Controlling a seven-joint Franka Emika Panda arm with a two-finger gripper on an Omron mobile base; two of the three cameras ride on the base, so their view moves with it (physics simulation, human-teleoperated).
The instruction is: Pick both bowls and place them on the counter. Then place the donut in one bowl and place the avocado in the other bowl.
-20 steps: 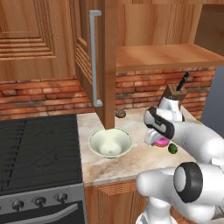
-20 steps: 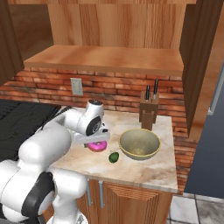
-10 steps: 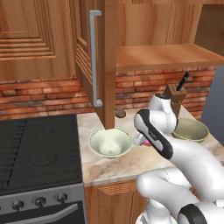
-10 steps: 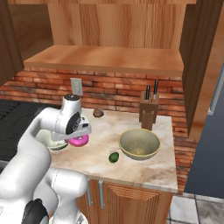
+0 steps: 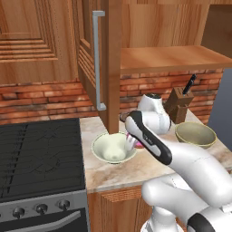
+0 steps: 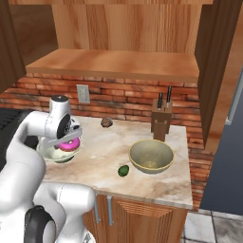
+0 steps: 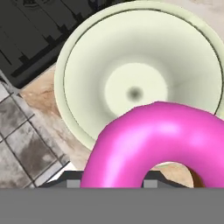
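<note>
End effector (image 6: 66, 142) clamped on the pink donut (image 7: 153, 144) hangs over the cream-white bowl (image 5: 113, 148) near the counter (image 6: 104, 161) edge beside the stovetop (image 5: 41, 154), arm bent low, with the olive-tan bowl (image 6: 152, 156) and avocado (image 6: 123, 171) well apart.

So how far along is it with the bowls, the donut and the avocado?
Done: both bowls stand on the counter, the cream-white bowl by the stove and the olive-tan bowl near the knife block. In hand: the pink donut is held in the fingers above the cream-white bowl, not yet dropped in. Left: release it, then move the avocado, lying on the counter, into the olive-tan bowl.
</note>
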